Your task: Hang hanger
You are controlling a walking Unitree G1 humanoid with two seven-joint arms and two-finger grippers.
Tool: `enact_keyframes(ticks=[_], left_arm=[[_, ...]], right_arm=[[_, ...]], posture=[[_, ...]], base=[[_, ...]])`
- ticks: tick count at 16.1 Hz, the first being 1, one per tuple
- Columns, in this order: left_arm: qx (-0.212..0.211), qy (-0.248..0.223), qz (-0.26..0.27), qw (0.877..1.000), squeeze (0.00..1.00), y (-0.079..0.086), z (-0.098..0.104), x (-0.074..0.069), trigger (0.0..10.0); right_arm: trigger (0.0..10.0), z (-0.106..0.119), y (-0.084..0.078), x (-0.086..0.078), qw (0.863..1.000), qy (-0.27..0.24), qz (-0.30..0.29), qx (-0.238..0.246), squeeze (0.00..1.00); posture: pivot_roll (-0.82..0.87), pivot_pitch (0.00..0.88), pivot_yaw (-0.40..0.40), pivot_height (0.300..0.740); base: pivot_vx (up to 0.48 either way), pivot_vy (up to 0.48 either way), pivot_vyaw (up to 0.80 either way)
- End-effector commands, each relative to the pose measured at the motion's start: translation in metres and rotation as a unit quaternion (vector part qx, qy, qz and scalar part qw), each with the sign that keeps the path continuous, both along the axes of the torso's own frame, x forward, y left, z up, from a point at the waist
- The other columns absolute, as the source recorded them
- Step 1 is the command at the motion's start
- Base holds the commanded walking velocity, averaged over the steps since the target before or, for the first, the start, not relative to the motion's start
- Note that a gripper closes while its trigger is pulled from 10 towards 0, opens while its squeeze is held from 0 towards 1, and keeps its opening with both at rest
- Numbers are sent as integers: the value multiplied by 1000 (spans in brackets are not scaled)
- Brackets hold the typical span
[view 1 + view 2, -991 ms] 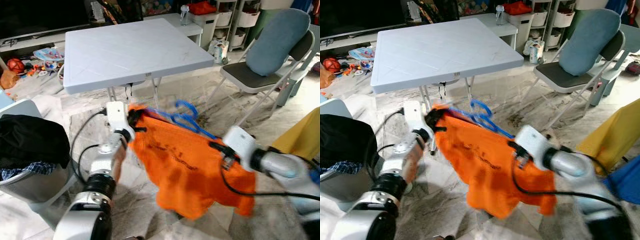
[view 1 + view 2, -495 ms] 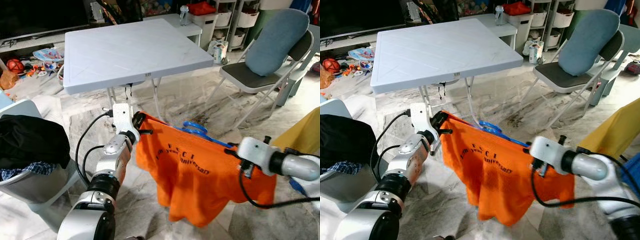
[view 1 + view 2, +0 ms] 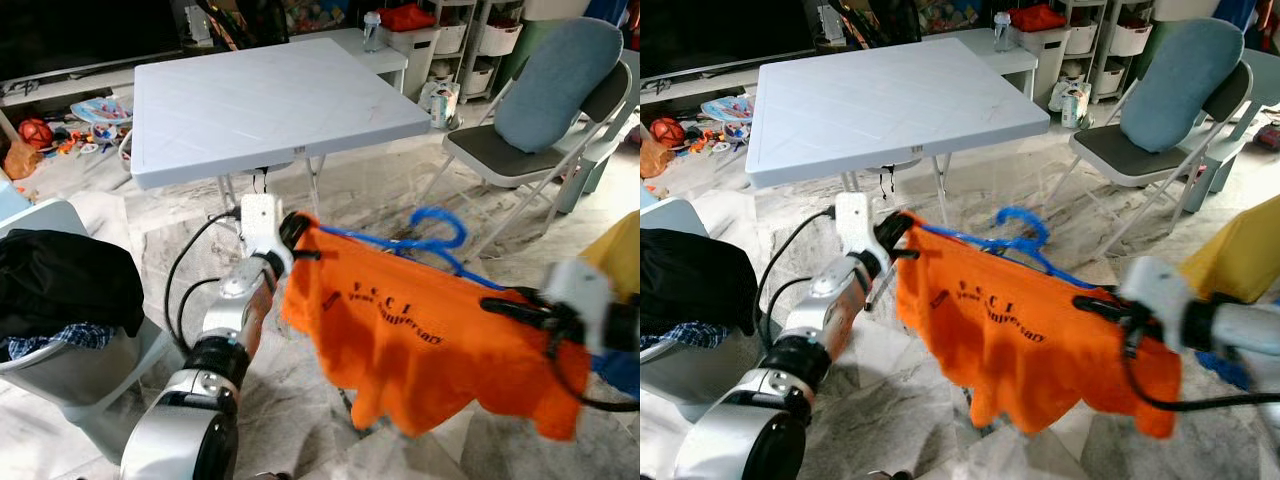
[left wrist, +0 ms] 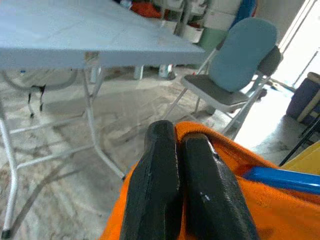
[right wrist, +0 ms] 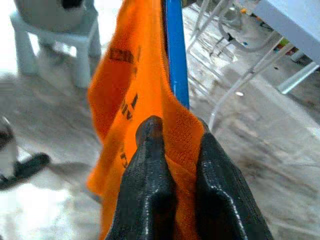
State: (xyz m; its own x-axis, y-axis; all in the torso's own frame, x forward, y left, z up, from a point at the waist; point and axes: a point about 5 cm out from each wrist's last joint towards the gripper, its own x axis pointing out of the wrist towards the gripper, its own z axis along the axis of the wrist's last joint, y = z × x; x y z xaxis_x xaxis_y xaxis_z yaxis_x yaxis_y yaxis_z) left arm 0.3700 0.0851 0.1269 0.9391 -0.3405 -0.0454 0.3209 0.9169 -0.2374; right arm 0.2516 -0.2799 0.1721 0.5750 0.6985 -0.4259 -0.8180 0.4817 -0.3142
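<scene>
Right now an orange shirt (image 3: pixel 430 345) stretches in the air between both arms, high over the marble floor (image 3: pixel 300 420) and in front of the white folding surface (image 3: pixel 260 95). It is draped on a blue hanger (image 3: pixel 435 232), whose hook curls up above the collar. The left tool (image 3: pixel 292 232) is clamped on one shoulder of the shirt, the right tool (image 3: pixel 505 305) on the other, both with fingers pressed together through the cloth. To do the carry well, I judge both grips should stay level and taut so the hanger cannot slide out. A grey folding chair (image 3: pixel 540 110) with a blue cushion stands near the surface, a laundry basket (image 3: pixel 60 345) to the robot's left, toys beyond
</scene>
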Motion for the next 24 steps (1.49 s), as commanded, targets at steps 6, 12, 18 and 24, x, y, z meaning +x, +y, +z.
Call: enact_keyframes(ticks=[6, 12, 18, 24], left_arm=[[-5, 38, 124, 992, 0, 63, -12, 3, 0], [-14, 57, 124, 991, 0, 64, -18, 2, 0], [10, 31, 94, 995, 0, 52, -14, 1, 0], [37, -11, 34, 999, 0, 31, -6, -1, 0]], right_arm=[[10000, 57, -32, -7, 995, -68, -32, 64, 0], [10000, 63, -19, -5, 991, -69, -9, 110, 0], [10000, 28, 3, -3, 998, -39, 37, -28, 0], [10000, -12, 36, 1, 979, -22, 114, -169, 0]], posture=[[-163, 0, 85, 740], [-160, 0, 86, 740], [-164, 0, 82, 740], [-150, 0, 80, 740]], base=[[0, 0, 0], [0, 0, 0], [0, 0, 0], [0, 0, 0]])
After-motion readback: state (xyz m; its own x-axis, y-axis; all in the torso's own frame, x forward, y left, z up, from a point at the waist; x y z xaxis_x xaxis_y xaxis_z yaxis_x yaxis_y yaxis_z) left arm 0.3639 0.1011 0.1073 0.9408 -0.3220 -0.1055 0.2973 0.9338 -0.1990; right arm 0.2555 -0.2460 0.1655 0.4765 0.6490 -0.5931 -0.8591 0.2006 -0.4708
